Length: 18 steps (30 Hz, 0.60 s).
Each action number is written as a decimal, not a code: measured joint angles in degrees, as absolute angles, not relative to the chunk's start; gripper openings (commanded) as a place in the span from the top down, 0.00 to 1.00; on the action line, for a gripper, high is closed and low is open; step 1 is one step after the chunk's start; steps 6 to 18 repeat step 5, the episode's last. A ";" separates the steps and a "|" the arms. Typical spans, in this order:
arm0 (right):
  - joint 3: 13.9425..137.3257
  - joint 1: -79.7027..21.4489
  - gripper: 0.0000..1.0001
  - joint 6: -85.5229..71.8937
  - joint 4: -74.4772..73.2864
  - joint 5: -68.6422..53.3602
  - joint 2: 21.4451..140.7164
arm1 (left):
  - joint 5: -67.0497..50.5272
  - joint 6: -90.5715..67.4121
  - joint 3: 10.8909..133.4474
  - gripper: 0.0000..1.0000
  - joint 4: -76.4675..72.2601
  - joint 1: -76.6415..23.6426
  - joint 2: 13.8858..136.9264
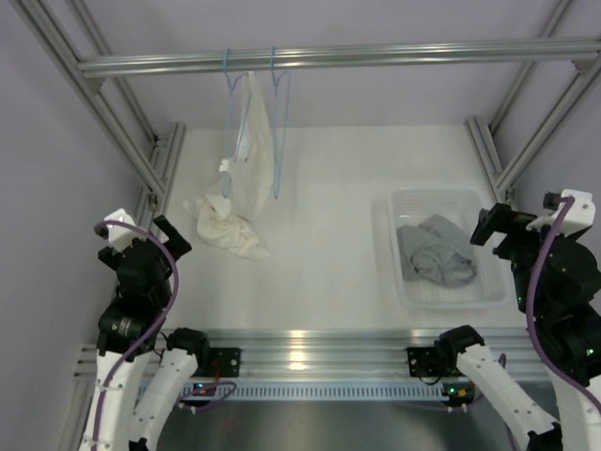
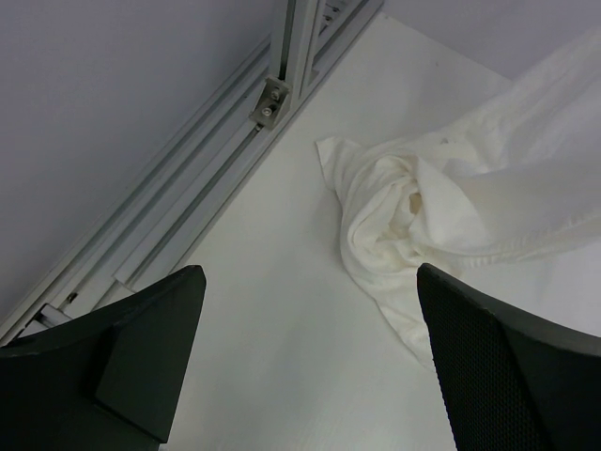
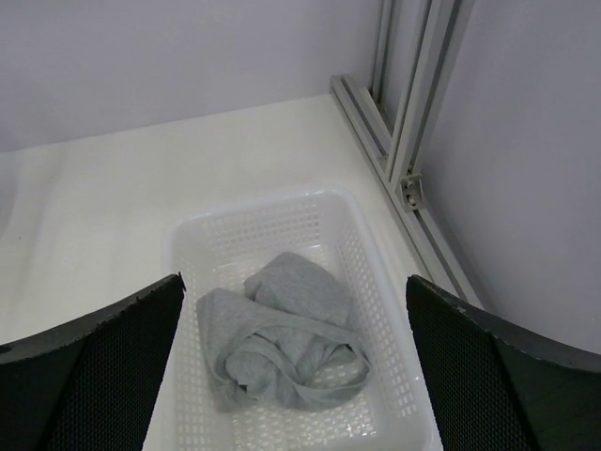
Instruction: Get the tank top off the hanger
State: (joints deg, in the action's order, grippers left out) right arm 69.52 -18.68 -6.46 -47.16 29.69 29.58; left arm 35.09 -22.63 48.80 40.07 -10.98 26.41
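The grey tank top [image 1: 434,250] lies crumpled in a white perforated basket [image 1: 402,209] at the right of the table; it also shows in the right wrist view [image 3: 286,343]. A bare light-blue wire hanger [image 1: 281,132] hangs by its hook from the top rail, with no grey fabric on it. My right gripper [image 1: 516,221] is open and empty, raised above the basket's near right side [image 3: 294,282]. My left gripper [image 1: 146,230] is open and empty at the table's left [image 2: 310,277], far from both.
A second blue hanger [image 1: 230,89] on the rail bears a white garment [image 1: 246,160] that trails onto the table [image 2: 432,216]. Aluminium frame posts [image 1: 141,150] stand at both sides, and a rail [image 1: 310,343] runs along the front edge.
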 measured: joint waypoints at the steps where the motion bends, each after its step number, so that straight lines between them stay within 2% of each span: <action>1: 69.49 -18.76 0.00 -6.42 -47.27 29.85 29.34 | 34.72 -22.59 48.80 0.01 40.10 -10.96 26.28; 18: 69.36 -18.98 0.00 -6.42 -47.79 29.87 29.67 | 32.82 -22.41 48.80 0.01 40.07 -10.96 26.24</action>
